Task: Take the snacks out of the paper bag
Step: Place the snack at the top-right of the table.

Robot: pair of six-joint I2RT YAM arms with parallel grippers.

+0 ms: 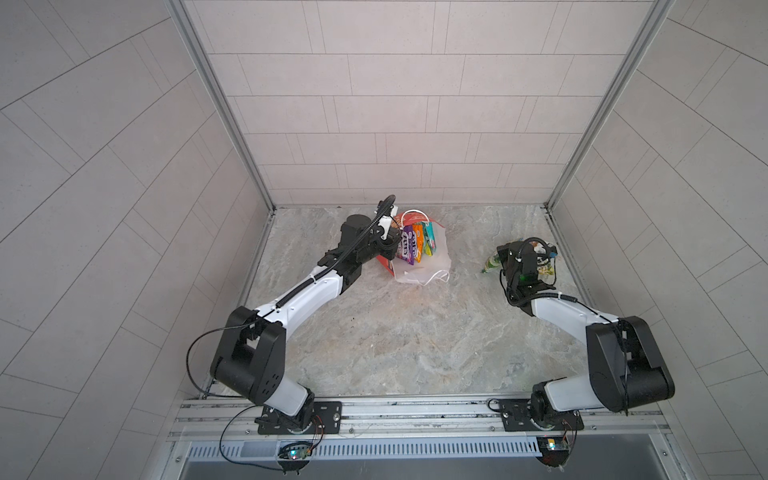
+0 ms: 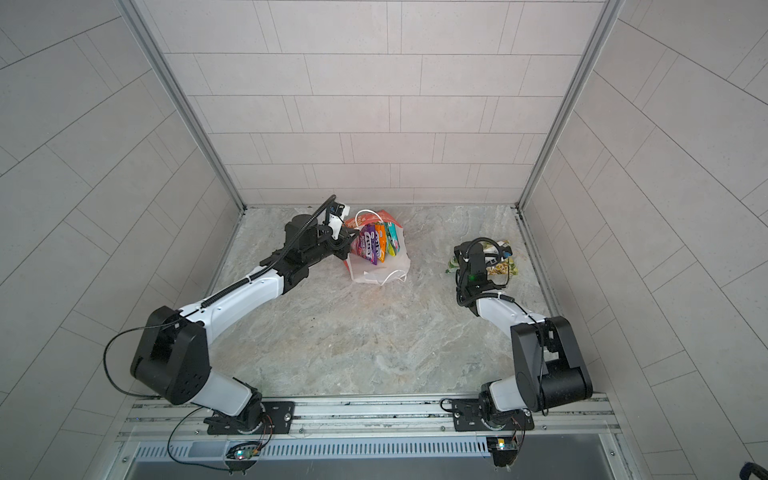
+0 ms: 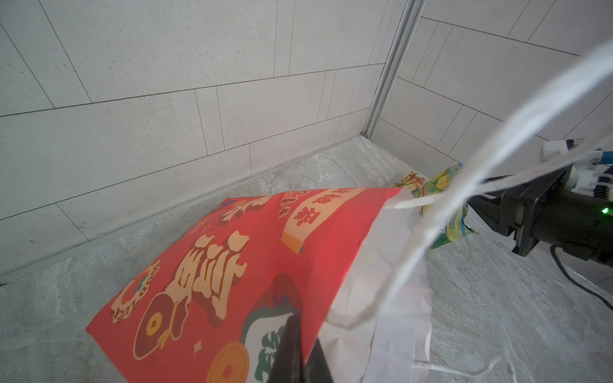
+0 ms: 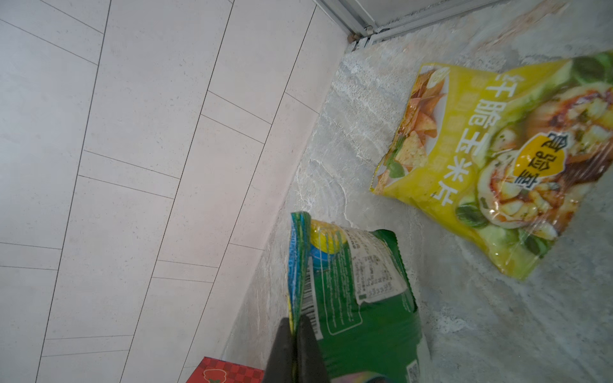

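— Grey marbled tabletop (image 1: pixel 395 345), pale tiled walls (image 1: pixel 104 166) on three sides. Where does the paper bag (image 1: pixel 419 272) sit in the top views?
— Just above the middle of the frame, mouth toward the camera, white inside showing, a white cord handle (image 1: pixel 434 278) at its lower edge. The snacks (image 1: pixel 409 247) stand packed in the mouth: purple, orange, green and teal. The left arm (image 1: pixel 299 295) reaches to the bag's left rim.
— And to the right of it?
— Well apart, at centre right, the right arm (image 1: pixel 557 311) is over a green packet (image 2: pixel 452 262) and a yellow packet (image 2: pixel 503 267). Both top views show this.
— Left wrist view?
— The bag's red printed face fills the lower middle. At the bottom edge the left gripper (image 3: pixel 300 351) is pinched tight on that red wall. A blurred cord crosses the right side.
— Right wrist view?
— At bottom centre the right gripper (image 4: pixel 293 345) is clamped on the sealed edge of the green packet. The yellow packet lies flat on the tabletop at upper right, apart from it.
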